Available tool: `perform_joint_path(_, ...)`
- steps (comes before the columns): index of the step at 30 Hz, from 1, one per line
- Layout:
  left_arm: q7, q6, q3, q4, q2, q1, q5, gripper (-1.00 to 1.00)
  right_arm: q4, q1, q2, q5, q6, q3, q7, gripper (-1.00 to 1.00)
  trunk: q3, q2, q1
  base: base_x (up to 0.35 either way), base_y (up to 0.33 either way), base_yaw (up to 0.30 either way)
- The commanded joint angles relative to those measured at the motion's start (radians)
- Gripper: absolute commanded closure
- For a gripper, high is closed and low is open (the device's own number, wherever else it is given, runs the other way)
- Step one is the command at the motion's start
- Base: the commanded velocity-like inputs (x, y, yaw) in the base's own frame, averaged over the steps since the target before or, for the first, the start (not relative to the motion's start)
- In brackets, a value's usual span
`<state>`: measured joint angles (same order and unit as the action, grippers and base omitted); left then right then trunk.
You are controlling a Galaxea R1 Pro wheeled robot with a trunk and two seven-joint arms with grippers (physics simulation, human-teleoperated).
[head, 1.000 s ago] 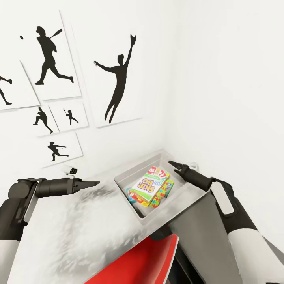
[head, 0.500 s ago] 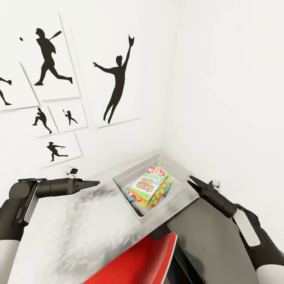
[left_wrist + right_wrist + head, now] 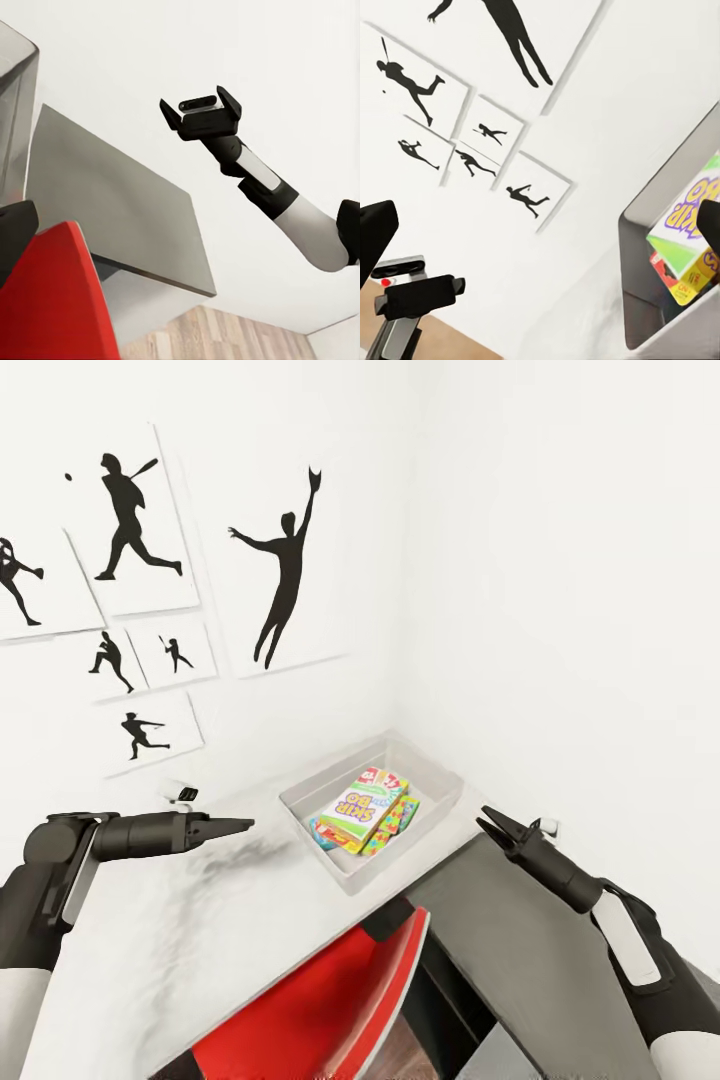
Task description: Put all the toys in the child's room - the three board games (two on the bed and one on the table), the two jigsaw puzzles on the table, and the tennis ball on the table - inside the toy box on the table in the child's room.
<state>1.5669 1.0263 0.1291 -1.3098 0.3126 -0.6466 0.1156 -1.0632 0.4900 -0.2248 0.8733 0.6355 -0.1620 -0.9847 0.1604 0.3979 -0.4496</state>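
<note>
- We find our left gripper [image 3: 240, 823] hovering over the pale mottled counter [image 3: 200, 950], its fingers [image 3: 222, 822] spread wide apart and holding nothing.
- In the right wrist view the same left gripper [image 3: 420, 295] shows as a dark block against the white wall.
- Our right gripper [image 3: 490, 826] is off the counter's edge, just beside the toy box [image 3: 435, 815]; its fingers [image 3: 497, 818] are spread in a clear fork and are empty.
- The left wrist view confirms it: the right gripper [image 3: 201, 107] has its two fingers [image 3: 229, 98] well apart with nothing between them.
- The toy box sits at the counter's far corner against the wall, beyond the left fingers and beside the right fingers.
- Inside it lies the white-green SKIP-BO box [image 3: 363, 807], tilted, on top of the other contents.
- A jigsaw puzzle [image 3: 392, 826] shows its bright edge from under the SKIP-BO box, on the side nearer the right fingers.
- A red chair [image 3: 320, 1000] stands at the counter's near edge, below both grippers.
- Black baseball-player pictures [image 3: 285, 575] hang on the wall beyond the left fingers.
</note>
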Motion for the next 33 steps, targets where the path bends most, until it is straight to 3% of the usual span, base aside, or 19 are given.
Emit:
perform_joint_path(1, 0.004, 0.011, 0.000, 0.000, 0.001, -0.001, -0.001, -1.00, 0.000, 0.001, 0.000, 0.005, 0.006, 0.000, 0.000, -1.00, 0.002, 0.002, 0.000, -0.079, 0.001, -0.015)
perform_joint_path(24, 0.004, 0.011, 0.000, 0.000, 0.002, -0.001, -0.001, -1.00, 0.000, 0.001, 0.002, 0.004, 0.003, -0.001, 0.018, -1.00, 0.002, 0.002, 0.000, -0.007, 0.000, -0.001)
perform_joint_path(33, 0.004, 0.011, 0.000, 0.000, 0.001, -0.001, -0.001, -1.00, 0.000, 0.001, 0.007, 0.002, 0.001, -0.001, 0.020, -1.00, 0.002, 0.002, 0.000, -0.158, 0.000, 0.059)
